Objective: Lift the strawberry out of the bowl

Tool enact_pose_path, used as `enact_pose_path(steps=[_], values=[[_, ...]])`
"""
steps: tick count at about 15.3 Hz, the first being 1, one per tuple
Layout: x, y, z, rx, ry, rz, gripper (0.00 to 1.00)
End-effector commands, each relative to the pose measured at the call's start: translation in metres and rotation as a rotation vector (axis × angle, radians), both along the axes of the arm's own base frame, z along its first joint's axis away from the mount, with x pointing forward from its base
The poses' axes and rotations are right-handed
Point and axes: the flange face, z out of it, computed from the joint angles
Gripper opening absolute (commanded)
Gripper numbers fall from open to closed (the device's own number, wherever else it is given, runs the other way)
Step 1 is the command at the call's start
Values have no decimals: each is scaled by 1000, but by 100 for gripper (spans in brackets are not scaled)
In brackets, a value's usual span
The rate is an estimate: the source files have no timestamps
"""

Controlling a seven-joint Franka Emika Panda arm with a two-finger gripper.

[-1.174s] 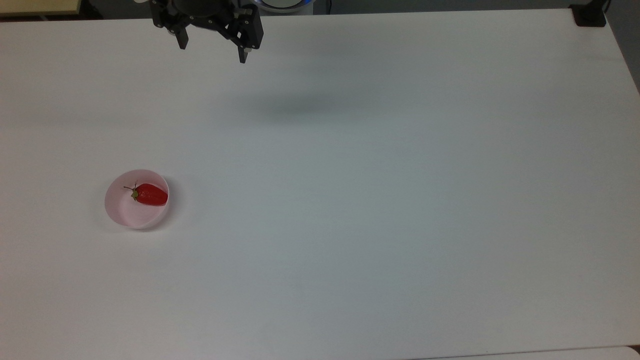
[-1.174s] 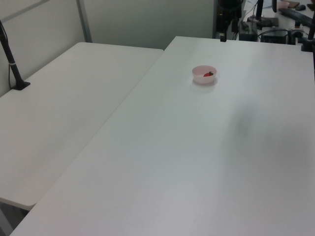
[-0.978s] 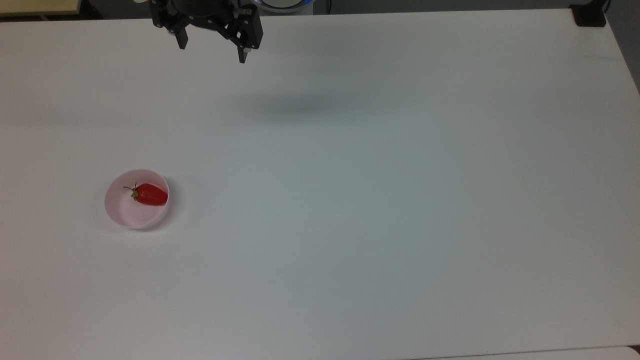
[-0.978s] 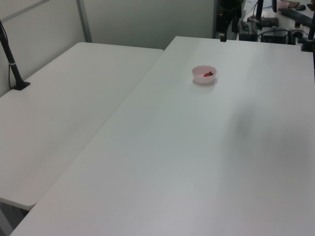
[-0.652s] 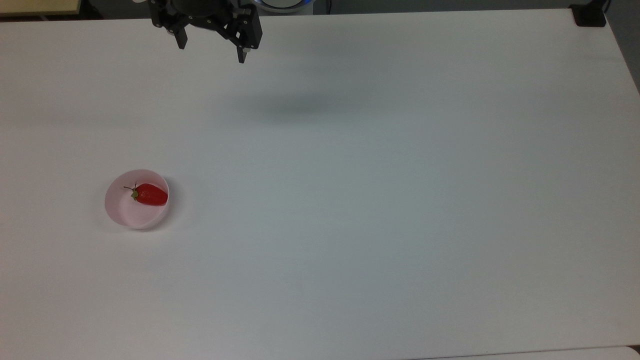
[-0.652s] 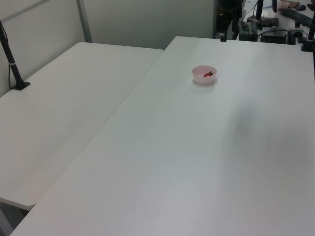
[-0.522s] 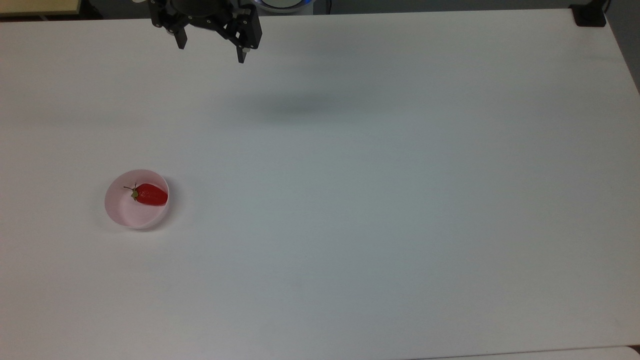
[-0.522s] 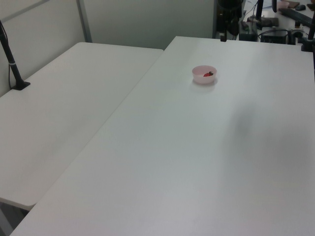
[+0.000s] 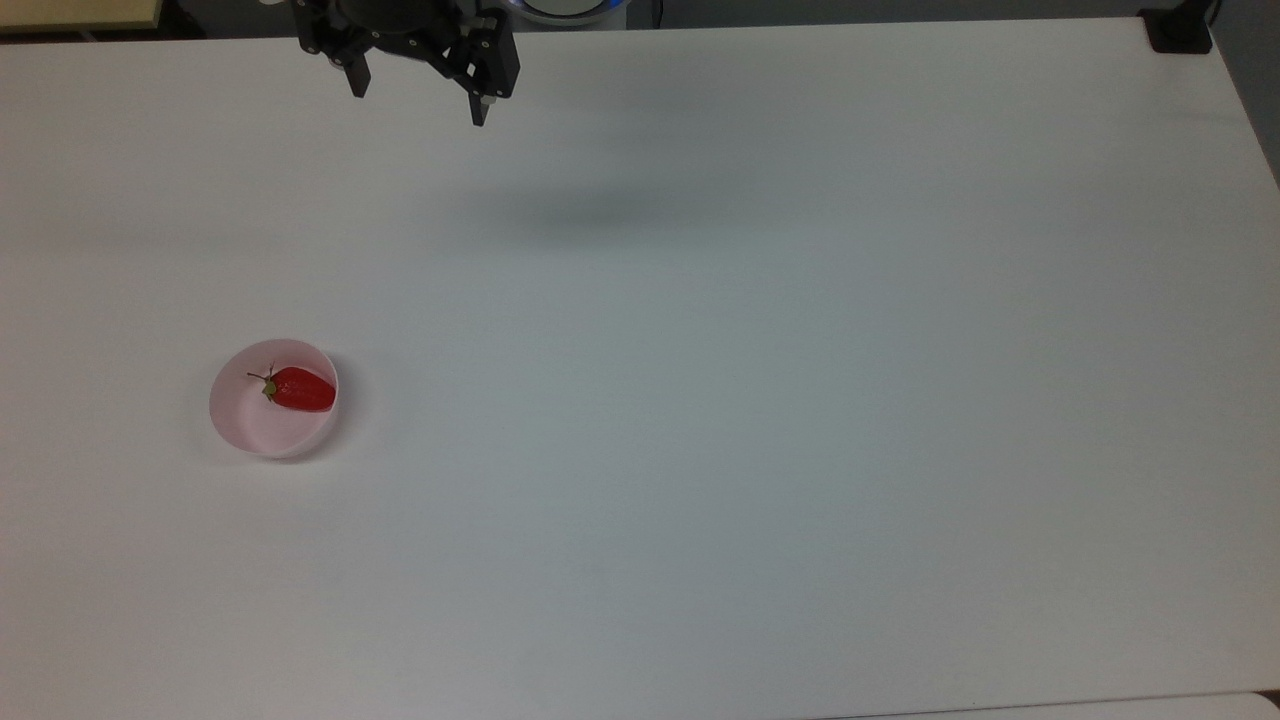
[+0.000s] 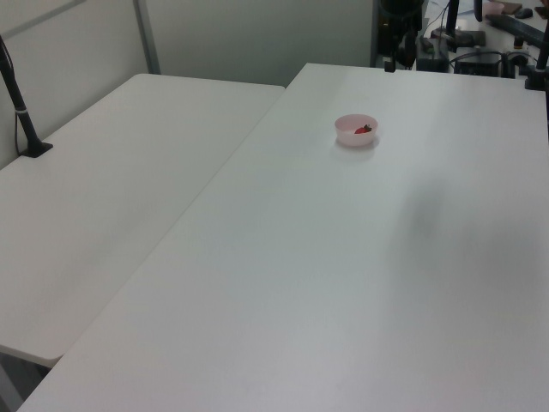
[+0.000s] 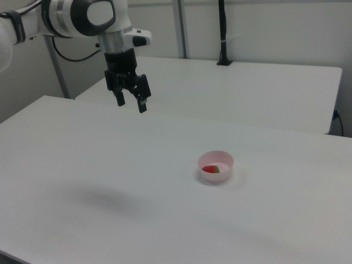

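A red strawberry point(image 9: 300, 389) with a green cap lies inside a small pale pink bowl point(image 9: 240, 420) on the white table, toward the top view's left. The same bowl point(image 11: 222, 158) and strawberry point(image 11: 210, 169) show in the right view, and the bowl point(image 10: 347, 124) with the strawberry point(image 10: 363, 130) in the left view. My black gripper point(image 9: 418, 105) hangs open and empty high above the table near the top view's upper edge, far from the bowl. In the right view the gripper point(image 11: 131, 104) is up and to the left of the bowl.
A second white table point(image 10: 111, 172) adjoins on the left view's left, with a black post point(image 10: 21, 112) on it. A black clamp point(image 9: 1178, 30) sits at the top view's upper right corner. Dark equipment point(image 10: 480, 51) stands beyond the far edge in the left view.
The gripper has shifted very slightly toward the top view's left; the bowl and strawberry have stayed in place.
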Motion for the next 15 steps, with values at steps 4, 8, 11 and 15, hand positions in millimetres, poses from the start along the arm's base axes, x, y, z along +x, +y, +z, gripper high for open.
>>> enact_pose_path(steps=[4, 8, 11, 15], values=[[-12, 2, 4, -6, 27, 18, 100], [-11, 3, 2, -5, 29, 23, 100], [-7, 4, -4, 4, 29, 37, 100], [12, 0, -16, 2, -28, 66, 100]])
